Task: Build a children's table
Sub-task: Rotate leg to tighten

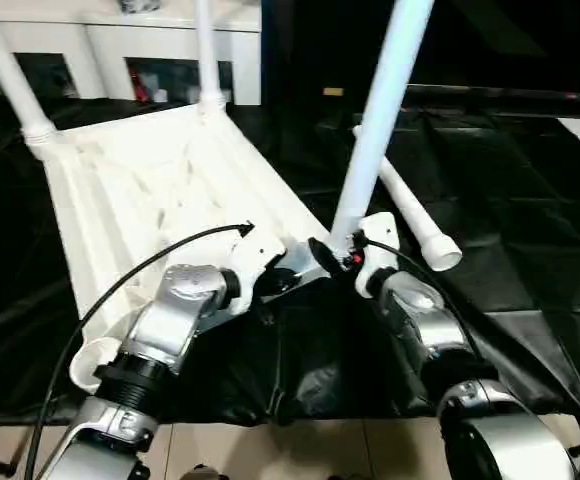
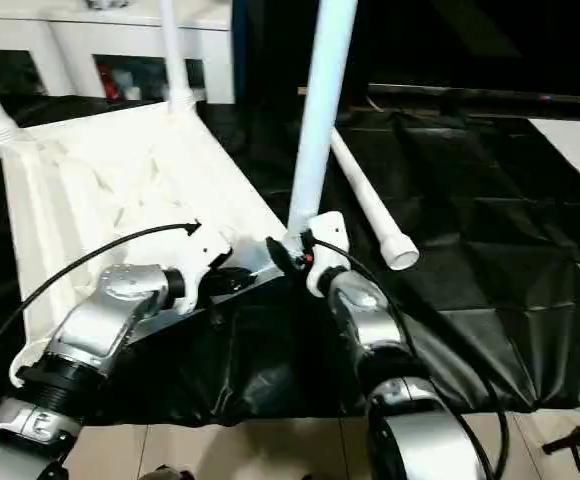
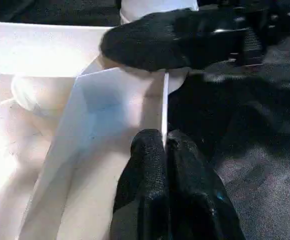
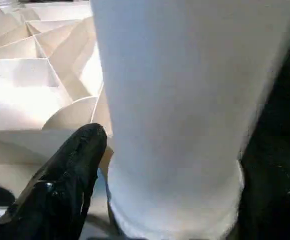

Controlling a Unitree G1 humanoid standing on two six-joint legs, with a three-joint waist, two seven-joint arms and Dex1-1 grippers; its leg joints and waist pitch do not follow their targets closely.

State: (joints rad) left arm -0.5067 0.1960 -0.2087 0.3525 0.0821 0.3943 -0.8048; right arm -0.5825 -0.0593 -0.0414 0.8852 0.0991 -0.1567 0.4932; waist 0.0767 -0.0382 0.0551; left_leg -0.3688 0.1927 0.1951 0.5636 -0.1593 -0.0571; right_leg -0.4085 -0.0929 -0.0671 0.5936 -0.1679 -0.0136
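**Third leg stands in the near right corner socket**

The white table top (image 1: 160, 190) lies upside down, ribs up, on a black sheet (image 1: 500, 200) that covers a work table. Its long axis runs from the far left toward the near right. Two legs stand in its far corner sockets: one at the far left corner (image 1: 10, 75), one at the far right corner (image 1: 205, 50), both leaning a little leftward. Behind them is a white cabinet (image 1: 100, 50).

The left end effector (image 3: 165, 150) has its fingers pressed together on the thin rim at the top's near right corner. Just beside it, a third leg (image 1: 380, 110) rises from that corner socket, tilted to the right. The right end effector (image 1: 345, 255) sits at this leg's base with fingers spread around the tube.

A fourth leg (image 1: 415, 215) lies flat on the sheet just right of the top, pointing away.
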